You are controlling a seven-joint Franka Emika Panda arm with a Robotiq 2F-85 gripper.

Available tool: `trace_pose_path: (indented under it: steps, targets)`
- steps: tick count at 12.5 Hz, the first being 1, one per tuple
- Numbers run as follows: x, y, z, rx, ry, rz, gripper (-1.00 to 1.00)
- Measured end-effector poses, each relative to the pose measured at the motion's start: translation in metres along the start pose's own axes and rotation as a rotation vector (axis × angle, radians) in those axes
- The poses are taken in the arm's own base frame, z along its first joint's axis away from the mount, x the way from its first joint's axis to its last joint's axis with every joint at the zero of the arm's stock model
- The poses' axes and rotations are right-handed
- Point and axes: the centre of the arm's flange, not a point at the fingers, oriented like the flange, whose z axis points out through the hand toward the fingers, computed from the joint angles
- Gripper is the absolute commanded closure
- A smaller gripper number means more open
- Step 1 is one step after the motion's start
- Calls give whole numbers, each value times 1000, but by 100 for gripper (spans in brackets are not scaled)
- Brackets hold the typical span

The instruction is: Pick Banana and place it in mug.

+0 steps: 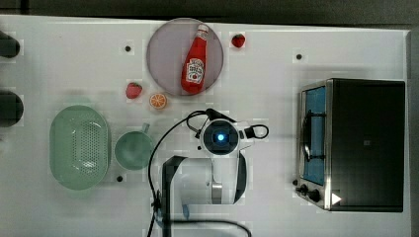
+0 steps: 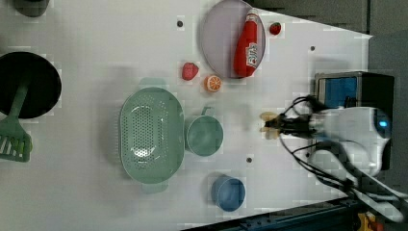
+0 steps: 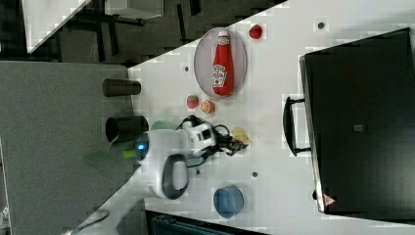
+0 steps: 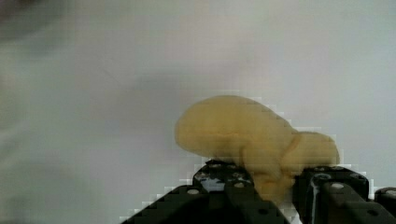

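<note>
The pale yellow banana (image 4: 233,128) is pinched between my black fingers (image 4: 224,179), so my gripper (image 4: 268,184) is shut on it. In the left view the banana (image 2: 268,123) sticks out of the gripper (image 2: 278,126) above the white table, well to the left view's right of the pale green mug (image 2: 204,135). The right view shows the banana (image 3: 240,134) at the gripper's (image 3: 234,144) tip. In the top view the mug (image 1: 133,150) stands upright and empty beside the basket, while the arm's wrist (image 1: 221,137) covers the gripper and banana.
A large green perforated basket (image 2: 151,134) touches the mug's far side. A blue cup (image 2: 228,193), an orange slice (image 2: 212,83), two strawberries (image 2: 189,70), a ketchup bottle (image 2: 248,44) on a grey plate (image 2: 216,33) and a toaster oven (image 1: 363,143) surround the area.
</note>
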Motion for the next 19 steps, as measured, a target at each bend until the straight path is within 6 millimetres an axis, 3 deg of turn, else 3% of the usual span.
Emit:
trace_pose_path:
  steps: [3,5,7,8,11,13,17,19]
  targets:
    - [2,12,-118,3,7,13,34]
    - [3,8,-200,39,46,16,34]
    - [-5,6,-257,39,51,6,34]
    - [-16,8,-271,26,33,10,34]
    - [-39,-14,-281,17,16,39,34]
    - [-56,-50,-268,-7,7,83,34]
    - [-120,-153,-218,10,-37,175,34]
    - [-155,-189,-184,61,-24,216,34]
